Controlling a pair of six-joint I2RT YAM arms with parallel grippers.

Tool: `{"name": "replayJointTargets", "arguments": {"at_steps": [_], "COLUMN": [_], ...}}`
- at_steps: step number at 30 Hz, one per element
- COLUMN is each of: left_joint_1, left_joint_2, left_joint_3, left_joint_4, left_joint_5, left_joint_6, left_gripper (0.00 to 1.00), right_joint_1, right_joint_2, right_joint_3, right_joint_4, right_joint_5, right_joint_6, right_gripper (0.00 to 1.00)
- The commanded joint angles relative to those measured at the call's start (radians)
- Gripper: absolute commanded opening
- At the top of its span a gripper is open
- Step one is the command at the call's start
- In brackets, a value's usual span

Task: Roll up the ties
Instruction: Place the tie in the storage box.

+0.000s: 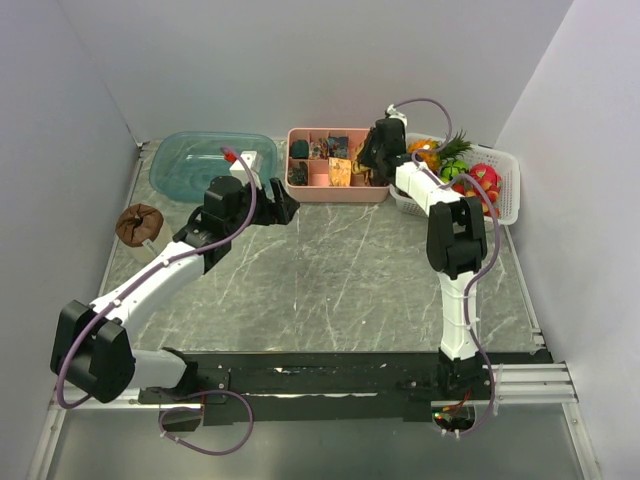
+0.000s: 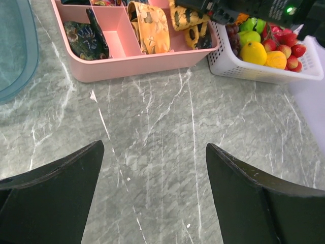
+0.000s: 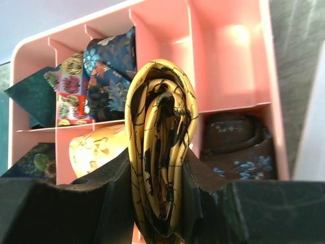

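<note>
Right wrist view: rolled yellow tie (image 3: pixel 161 152) pinched between my right jaws at centre frame, pink tray (image 3: pixel 228 61) behind; my left jaws spread over the counter (image 2: pixel 152 127).

Bright, even light falls from above; on the desk (image 1: pixel 330 290) in front of the pink tray (image 1: pixel 338 197) the arms cast only faint, soft-edged shadows. In the right wrist view a pale glare patch lies inside the tray's far right compartment, the yellow tie (image 3: pixel 161 152) before the tray is sharp, and the right hand (image 3: pixel 158 168) beside it is dark and blurred. In the left wrist view the left hand (image 2: pixel 155 147) is featureless black, while the marble by the tray stays crisp.
</note>
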Motion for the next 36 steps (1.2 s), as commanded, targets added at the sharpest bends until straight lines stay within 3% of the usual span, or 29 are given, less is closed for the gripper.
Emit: {"name": "replayJointTargets", "arguments": {"at_steps": [1, 13, 20, 33, 36], "left_joint_1": [0.004, 0.004, 0.004, 0.009, 0.007], "left_joint_2": [0.01, 0.022, 0.032, 0.084, 0.101], "left_joint_3": [-0.002, 0.001, 0.019, 0.075, 0.087], "left_joint_4": [0.021, 0.022, 0.024, 0.039, 0.035], "left_joint_5": [-0.002, -0.014, -0.016, 0.007, 0.007], "left_joint_6": [0.014, 0.011, 0.005, -0.023, -0.023], "left_gripper": [0.87, 0.87, 0.87, 0.87, 0.87], "right_joint_1": [-0.006, 0.03, 0.032, 0.072, 0.089], "right_joint_2": [0.015, 0.074, 0.163, 0.131, 0.166], "right_joint_3": [0.069, 0.157, 0.353, 0.266, 0.309], "right_joint_4": [-0.016, -0.134, -0.381, -0.456, -0.507], "right_joint_5": [0.023, 0.06, 0.094, 0.134, 0.16], "right_joint_6": [-0.044, -0.119, -0.099, -0.141, -0.153], "right_gripper": [0.0, 0.0, 0.0, 0.0, 0.0]}}
